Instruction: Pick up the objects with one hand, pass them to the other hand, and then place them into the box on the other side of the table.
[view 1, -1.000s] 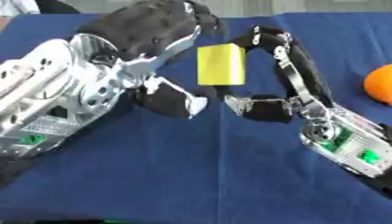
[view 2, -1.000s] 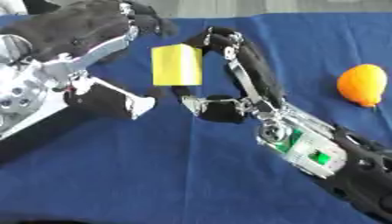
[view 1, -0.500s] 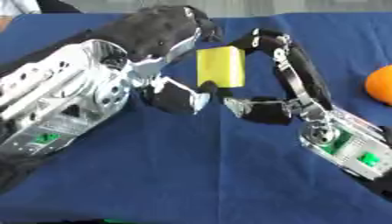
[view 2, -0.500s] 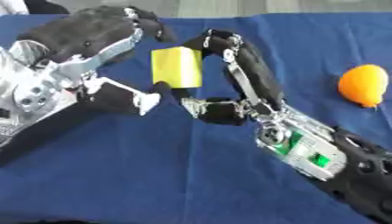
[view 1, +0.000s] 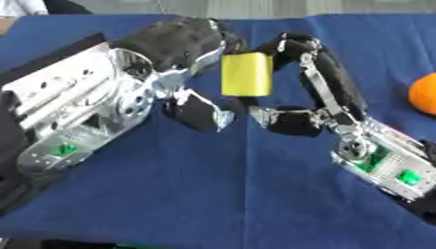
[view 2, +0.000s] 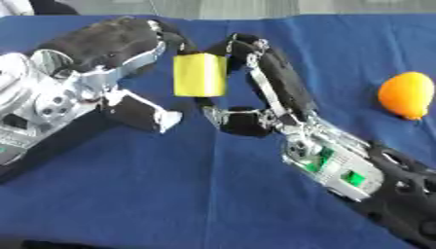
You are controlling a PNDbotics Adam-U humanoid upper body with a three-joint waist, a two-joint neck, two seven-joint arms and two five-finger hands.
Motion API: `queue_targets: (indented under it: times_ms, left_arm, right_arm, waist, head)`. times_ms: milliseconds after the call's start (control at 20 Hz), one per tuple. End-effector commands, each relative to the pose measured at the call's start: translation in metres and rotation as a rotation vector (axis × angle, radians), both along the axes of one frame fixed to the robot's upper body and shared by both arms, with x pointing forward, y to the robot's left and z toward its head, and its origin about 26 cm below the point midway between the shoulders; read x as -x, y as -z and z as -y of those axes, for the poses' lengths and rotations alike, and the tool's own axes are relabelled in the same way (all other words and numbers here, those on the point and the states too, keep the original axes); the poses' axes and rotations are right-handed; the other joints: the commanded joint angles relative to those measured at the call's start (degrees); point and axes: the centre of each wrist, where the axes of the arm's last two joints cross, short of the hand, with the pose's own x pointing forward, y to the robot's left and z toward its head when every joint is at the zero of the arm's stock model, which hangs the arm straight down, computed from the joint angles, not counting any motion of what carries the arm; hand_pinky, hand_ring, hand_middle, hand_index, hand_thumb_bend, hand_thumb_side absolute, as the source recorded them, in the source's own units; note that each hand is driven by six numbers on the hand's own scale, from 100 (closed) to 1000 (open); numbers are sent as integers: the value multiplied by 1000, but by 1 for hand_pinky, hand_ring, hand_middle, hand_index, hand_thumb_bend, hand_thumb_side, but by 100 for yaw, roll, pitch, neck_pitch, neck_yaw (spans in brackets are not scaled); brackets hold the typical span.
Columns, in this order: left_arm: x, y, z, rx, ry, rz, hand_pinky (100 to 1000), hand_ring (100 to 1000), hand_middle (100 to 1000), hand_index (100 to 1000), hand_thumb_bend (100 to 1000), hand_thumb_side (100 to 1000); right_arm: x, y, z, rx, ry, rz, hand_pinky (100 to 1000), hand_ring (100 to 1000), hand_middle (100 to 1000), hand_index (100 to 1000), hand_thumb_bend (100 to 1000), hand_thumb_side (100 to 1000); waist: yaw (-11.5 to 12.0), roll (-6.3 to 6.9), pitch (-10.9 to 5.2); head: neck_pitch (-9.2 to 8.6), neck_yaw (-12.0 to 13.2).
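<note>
A yellow block [view 1: 247, 74] hangs above the blue table, pinched by my right hand [view 1: 328, 90]. That hand's fingers [view 1: 294, 44] curl over the block's top right and its thumb [view 1: 285, 120] sits under it. My left hand [view 1: 174, 46] is close on the block's left. Its fingers [view 2: 164, 35] reach the block's upper left corner, while its thumb [view 2: 143, 113] stays spread below and apart from the block. An orange fruit [view 2: 406, 95] lies on the cloth at the right.
The blue cloth [view 1: 213, 194] covers the whole table. My two forearms [view 1: 68, 116] [view 2: 340, 165] fill the left and lower right. The cloth's far edge runs along the top of the views.
My left hand has moved down slightly, with its fingers at the block's upper left corner. The right hand and the yellow block have stayed nearly in place.
</note>
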Motion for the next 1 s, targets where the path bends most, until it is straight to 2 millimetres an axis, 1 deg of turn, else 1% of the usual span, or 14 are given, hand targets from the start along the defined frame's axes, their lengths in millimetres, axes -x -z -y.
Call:
queue_targets:
  times_ms: [50, 250, 400, 500, 550, 750, 850, 900, 1000]
  left_arm:
    - [2, -4, 1, -26, -43, -55, 994, 872, 764, 882, 337, 326]
    - [-2, 0, 2, -37, -48, -49, 997, 875, 768, 893, 360, 334]
    - [-4, 1, 3, -39, -48, -44, 993, 870, 760, 889, 341, 329]
    - [-5, 2, 3, -29, -54, -39, 986, 862, 746, 877, 290, 318]
    - [-6, 2, 4, -18, -58, -33, 982, 858, 739, 870, 267, 312]
    - [-7, 3, 5, 21, -70, -16, 970, 848, 716, 848, 234, 305]
    - [-9, 5, 5, 35, -78, -10, 955, 838, 692, 825, 197, 299]
    - [-10, 5, 5, 44, -80, -4, 948, 831, 677, 813, 155, 292]
    - [-11, 6, 6, 62, -85, 4, 938, 823, 660, 798, 100, 285]
  right_arm:
    - [0, -10, 0, -3, 0, 23, 542, 508, 472, 549, 185, 100]
    - [0, -10, -1, -4, -14, 27, 531, 501, 469, 546, 182, 100]
    - [1, -9, -1, -4, -20, 25, 529, 500, 468, 546, 181, 100]
    - [1, -9, -2, -4, -25, 25, 528, 499, 468, 546, 185, 100]
    - [1, -8, -2, -5, -28, 24, 526, 498, 468, 546, 202, 100]
    - [1, -8, -3, -13, -44, 20, 517, 494, 466, 544, 204, 100]
    - [2, -7, -4, -16, -53, 18, 509, 490, 465, 543, 202, 100]
    - [2, -7, -4, -16, -59, 19, 510, 490, 464, 542, 202, 100]
    - [2, -6, -5, -13, -67, 20, 511, 490, 465, 542, 203, 100]
  waist:
    - [4, 75, 4]
    - [-4, 77, 9]
    - [-3, 76, 10]
    - [-9, 72, 11]
    - [-11, 70, 13]
    - [-20, 73, 19]
    - [-28, 73, 20]
    - [-30, 75, 20]
    - [-33, 77, 21]
  head:
    - [-10, 10]
    - [-10, 16]
    - [-10, 27]
    - [-10, 38]
    - [-10, 42]
    - [-10, 50]
    - [-10, 52]
    - [-10, 54]
    - [-10, 56]
